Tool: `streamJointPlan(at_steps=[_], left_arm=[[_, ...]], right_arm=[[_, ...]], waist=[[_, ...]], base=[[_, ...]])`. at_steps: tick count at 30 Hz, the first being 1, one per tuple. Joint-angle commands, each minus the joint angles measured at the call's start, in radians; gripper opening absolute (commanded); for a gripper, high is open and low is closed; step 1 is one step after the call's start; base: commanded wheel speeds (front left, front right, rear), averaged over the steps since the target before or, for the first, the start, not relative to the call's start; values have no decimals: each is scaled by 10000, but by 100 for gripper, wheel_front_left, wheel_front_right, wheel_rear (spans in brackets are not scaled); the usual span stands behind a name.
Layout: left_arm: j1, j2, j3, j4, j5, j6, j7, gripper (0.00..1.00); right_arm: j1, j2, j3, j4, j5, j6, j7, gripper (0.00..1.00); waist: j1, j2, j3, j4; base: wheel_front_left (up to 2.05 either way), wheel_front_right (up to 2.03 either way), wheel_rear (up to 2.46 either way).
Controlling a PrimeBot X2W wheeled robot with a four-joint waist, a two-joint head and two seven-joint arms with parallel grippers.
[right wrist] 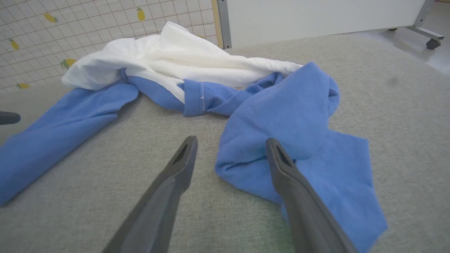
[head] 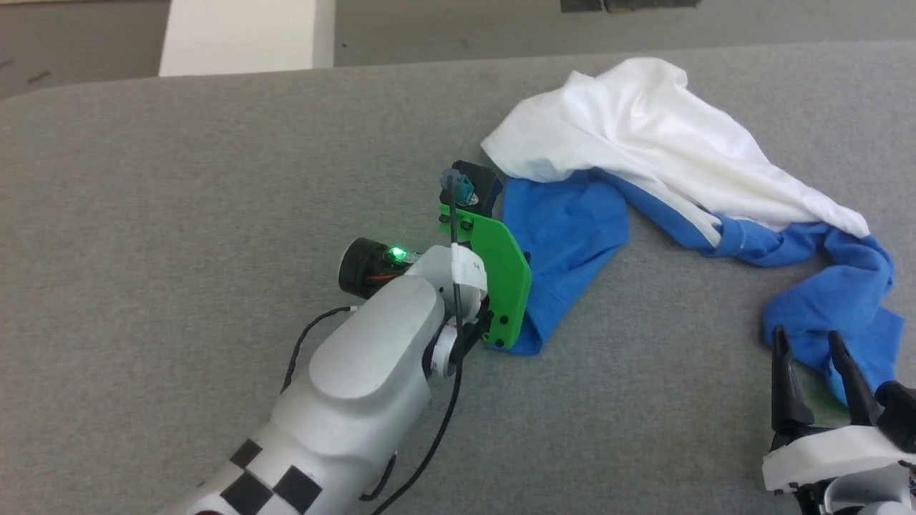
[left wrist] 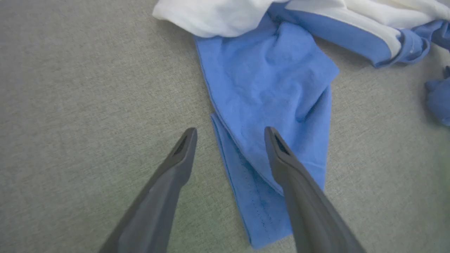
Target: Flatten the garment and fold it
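Shirt (head: 644, 136): crumpled, far right on worktop (head: 179, 179), not yet flat. Left tool (left wrist: 230, 131): wide, straddling edge of left sleeve (left wrist: 267, 88), likely for pinching and spreading. Right tool (right wrist: 230, 140): wide, empty, over right sleeve (right wrist: 291, 116), likewise poised.

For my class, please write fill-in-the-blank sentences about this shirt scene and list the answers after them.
The shirt lies crumpled on a ____ table.
Its body is white; its sleeves are ____.
The left hand is ____, not shut.
The right hand, also open, is by the other ____.
Answers: grey, blue, open, sleeve.
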Motion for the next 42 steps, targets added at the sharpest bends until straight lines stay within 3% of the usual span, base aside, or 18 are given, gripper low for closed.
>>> streamJointPlan(at_steps=[1, 9, 10, 11, 17, 25, 28, 35, 38, 42], left_arm=[[-264, -4, -139, 164, -187, 142, -74, 100], [-729, -4, -1003, 1096, -974, 474, -261, 100], [-724, -4, -1110, 1218, -1115, 506, -237, 85], [-719, -4, -1245, 1355, -1214, 526, -200, 0], [-637, -4, -1675, 1722, -1848, 289, -215, 0], [103, 187, -611, -12, -3067, -207, -2408, 0], [1066, 959, 202, -1536, -3534, -34, -3085, 0], [5381, 4068, 2557, -6579, -4939, 1667, -3476, 0], [7390, 5102, 3519, -7878, -5483, 2289, -3624, 0], [9276, 5685, 4306, -8392, -5854, 2727, -3994, 0]], right_arm=[[-177, -1, 9, 33, 36, -13, -73, 100], [-470, -1, 123, 228, 136, -13, -210, 100], [-503, -1, 135, 274, 152, -13, -234, 100], [-539, -1, 142, 319, 167, -13, -260, 100], [-625, -1, 16, 475, 174, -13, -353, 100], [-369, -1, -283, 564, 136, -13, -362, 100], [-151, -1, -373, 552, 129, -13, -300, 100], [316, -1, -512, 379, 151, -13, -75, 100], [481, -1, -573, 319, 179, -13, -8, 100], [643, -1, -623, 280, 182, -13, 108, 100]], waist=[[0, 0, 494, -471], [0, 0, 1053, -941], [0, 0, 1086, -984], [0, 0, 1116, -1019], [0, 0, 1076, -931], [0, 0, 272, -104], [0, 0, -160, 223], [0, 0, -913, 777], [0, 0, -1072, 972], [0, 0, -1187, 1201]], base=[[0, 0, 0], [0, 0, 0], [0, 0, 0], [0, 0, 0], [0, 0, 0], [0, 0, 0], [0, 0, 0], [0, 0, 0], [0, 0, 0], [0, 0, 0]])
